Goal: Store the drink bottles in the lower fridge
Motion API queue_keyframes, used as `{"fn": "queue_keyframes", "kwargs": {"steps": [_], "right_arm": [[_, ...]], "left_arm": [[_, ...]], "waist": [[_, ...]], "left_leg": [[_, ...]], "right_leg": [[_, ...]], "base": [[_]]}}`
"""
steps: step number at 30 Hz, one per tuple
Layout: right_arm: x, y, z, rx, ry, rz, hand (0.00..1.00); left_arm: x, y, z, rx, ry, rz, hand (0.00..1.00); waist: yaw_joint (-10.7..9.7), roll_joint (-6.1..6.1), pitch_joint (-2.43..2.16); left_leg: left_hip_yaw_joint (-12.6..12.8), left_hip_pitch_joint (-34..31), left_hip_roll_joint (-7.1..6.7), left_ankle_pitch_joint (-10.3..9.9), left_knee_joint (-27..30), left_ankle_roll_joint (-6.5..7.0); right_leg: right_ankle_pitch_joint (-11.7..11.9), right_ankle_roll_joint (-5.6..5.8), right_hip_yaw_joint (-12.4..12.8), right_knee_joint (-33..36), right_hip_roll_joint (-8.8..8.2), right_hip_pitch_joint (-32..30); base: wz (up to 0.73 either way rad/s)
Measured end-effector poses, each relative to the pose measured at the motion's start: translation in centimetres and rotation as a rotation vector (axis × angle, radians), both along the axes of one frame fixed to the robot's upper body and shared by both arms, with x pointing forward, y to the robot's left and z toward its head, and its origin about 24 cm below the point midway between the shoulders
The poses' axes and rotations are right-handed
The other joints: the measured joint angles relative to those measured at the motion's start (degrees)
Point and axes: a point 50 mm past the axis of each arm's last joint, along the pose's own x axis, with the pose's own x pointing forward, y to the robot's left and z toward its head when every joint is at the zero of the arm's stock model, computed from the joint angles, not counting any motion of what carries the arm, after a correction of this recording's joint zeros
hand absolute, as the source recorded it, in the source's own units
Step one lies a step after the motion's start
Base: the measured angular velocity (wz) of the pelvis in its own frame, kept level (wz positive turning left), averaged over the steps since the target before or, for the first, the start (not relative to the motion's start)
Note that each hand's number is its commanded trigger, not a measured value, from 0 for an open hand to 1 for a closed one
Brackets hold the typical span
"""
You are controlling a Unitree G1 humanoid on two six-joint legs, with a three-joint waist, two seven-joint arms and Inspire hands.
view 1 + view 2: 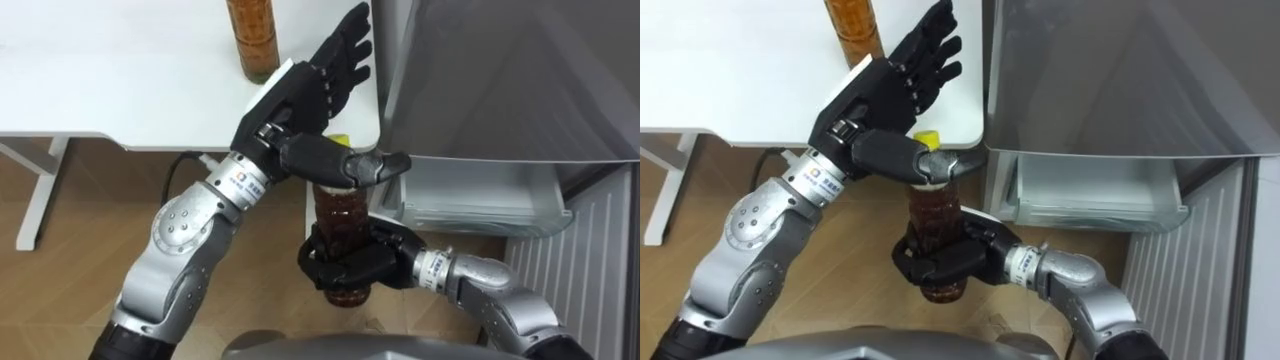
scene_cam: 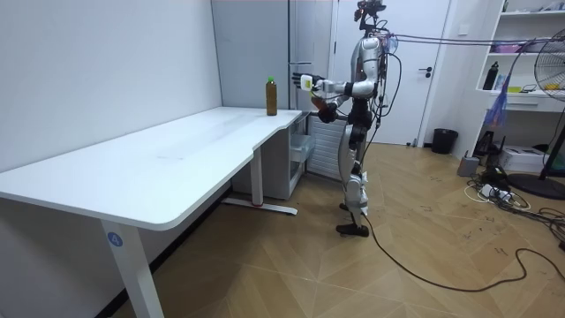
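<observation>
In the left eye view, your right hand [image 1: 350,262] comes in from five o'clock and is wrapped around the lower body of a ribbed, clear plastic bottle [image 1: 338,212] of dark brown drink. It holds the bottle upright, just off the edge of the worktop and above the wood-grain floor [image 1: 90,200]. Your left hand [image 1: 315,85] reaches in from seven o'clock with its black fingers straight and fanned toward one o'clock, and its thumb lies flat across the bottle's top. At twelve o'clock a second bottle [image 1: 252,40], amber and ribbed, stands on the smooth white worktop [image 1: 120,70] near its rounded corner. From two to four o'clock you have the grey fridge [image 1: 500,70], with a translucent plastic drawer [image 1: 480,195] jutting out low on its front. The right eye view shows the yellow cap [image 1: 928,139] peeking out just above that thumb. In the room view the robot stands upright at the worktop's far end beside the fridge, both hands raised before its chest, and the second bottle is on the worktop at its nine o'clock.
</observation>
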Motion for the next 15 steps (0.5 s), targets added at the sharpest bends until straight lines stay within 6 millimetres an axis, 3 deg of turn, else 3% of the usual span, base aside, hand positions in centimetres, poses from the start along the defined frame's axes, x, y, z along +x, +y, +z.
{"fn": "queue_keyframes", "kwargs": {"steps": [7, 15], "right_arm": [[-0.4, -1.4, -0.3, -0.036, 0.007, -0.036, 1.00], [-2.3, -2.9, -1.3, -0.062, 0.065, -0.106, 1.00]], "left_arm": [[0.4, 3.3, 4.1, -0.053, -0.191, 0.237, 0.00], [0.2, 7.8, 7.0, -0.089, -0.333, 0.533, 0.00]], "waist": [[0.30, 0.23, 0.16], [4.33, 0.75, 0.34]], "left_leg": [[-0.57, 0.74, -0.05, 0.00, -0.02, 0.00], [-0.39, 1.34, 0.02, 0.00, -0.42, 0.00]], "right_leg": [[-0.01, 0.02, -0.57, -0.14, -0.03, 1.08], [-0.02, 0.02, -0.13, -0.16, 0.10, 1.39]], "base": [[0.04], [-0.02]]}}
